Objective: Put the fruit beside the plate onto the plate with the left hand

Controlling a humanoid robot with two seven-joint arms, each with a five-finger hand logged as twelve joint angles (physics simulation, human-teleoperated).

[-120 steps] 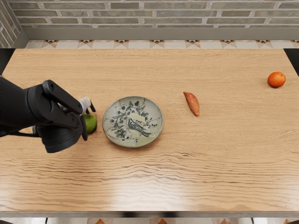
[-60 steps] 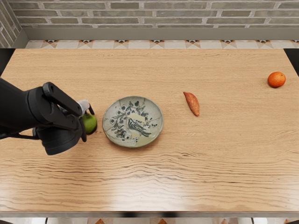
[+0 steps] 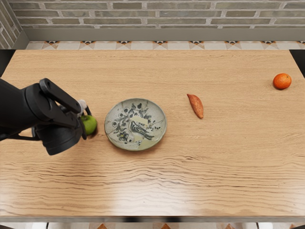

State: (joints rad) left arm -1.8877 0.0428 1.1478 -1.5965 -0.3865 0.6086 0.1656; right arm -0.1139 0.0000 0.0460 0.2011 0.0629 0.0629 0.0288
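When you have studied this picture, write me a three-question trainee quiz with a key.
1. Multiple choice: which thing lies nearest the patterned ceramic plate?
A. round green fruit
B. tapered orange-brown sweet potato
C. round orange fruit
2. True or false: the round green fruit already rests on the plate.
3. Fill in: in the picture, the black left hand is at the plate's ____ side.

Key: 1 A; 2 false, it lies beside the plate; 3 left.

place: home-like room | cues: wooden table (image 3: 214,157), brick wall (image 3: 157,12), patterned tile floor (image 3: 143,45)
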